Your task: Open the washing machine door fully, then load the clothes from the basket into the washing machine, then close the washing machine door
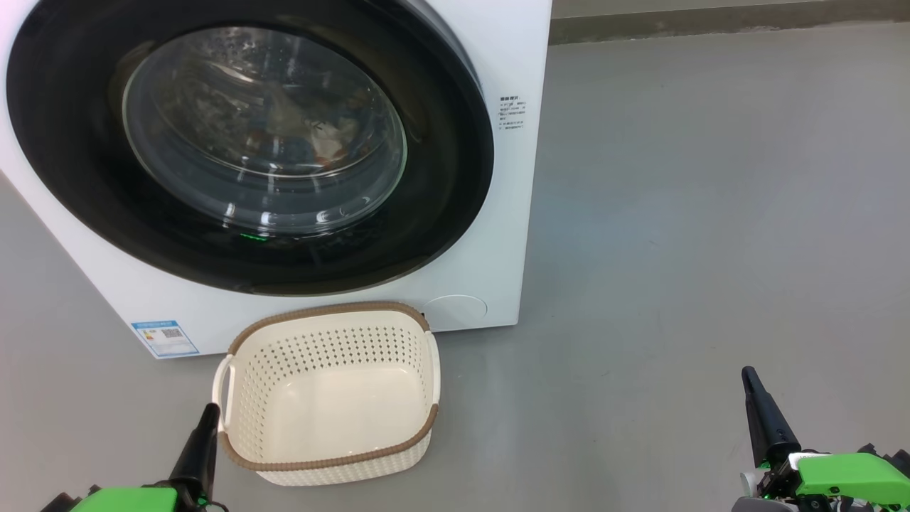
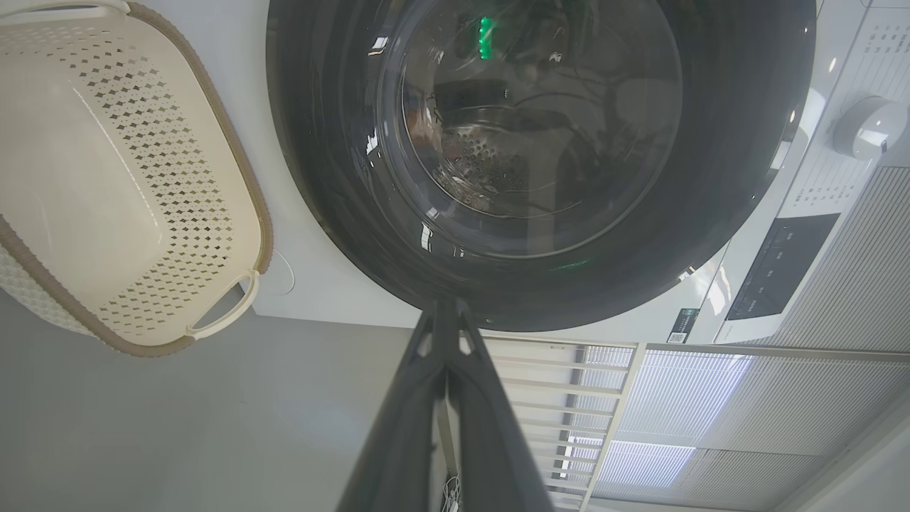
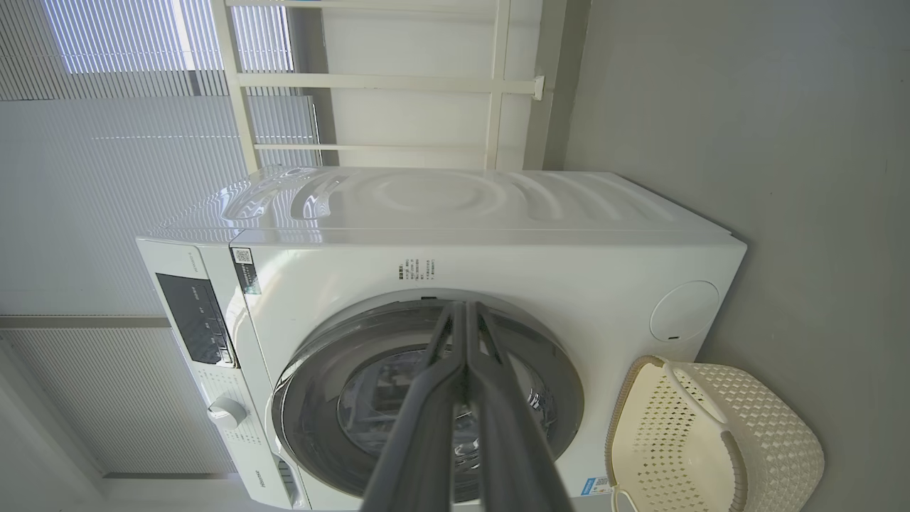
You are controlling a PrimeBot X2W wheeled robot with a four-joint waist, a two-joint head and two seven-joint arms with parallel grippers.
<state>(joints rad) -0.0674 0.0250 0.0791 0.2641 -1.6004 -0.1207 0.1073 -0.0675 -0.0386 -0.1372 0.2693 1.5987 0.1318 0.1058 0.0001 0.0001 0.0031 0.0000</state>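
The right gripper (image 3: 463, 313) rises from the bottom edge with its 2 dark fingers (image 3: 426, 427) pressed together, their tips overlapping the rim of the washing machine door (image 3: 313, 398). The view is turned sideways. The washing machine (image 3: 498, 263) stands on the grey floor (image 3: 746, 107), and its glossy black door lies shut against the white front. A black control panel (image 3: 192, 320) and a round knob (image 3: 227, 412) sit along the front's top edge, and a round cover (image 3: 684, 311) at a bottom corner. The basket (image 3: 711, 441) rests on the floor just beside the front's bottom edge, near a blue label (image 3: 591, 486). Pale blinds (image 3: 106, 178) hang behind.
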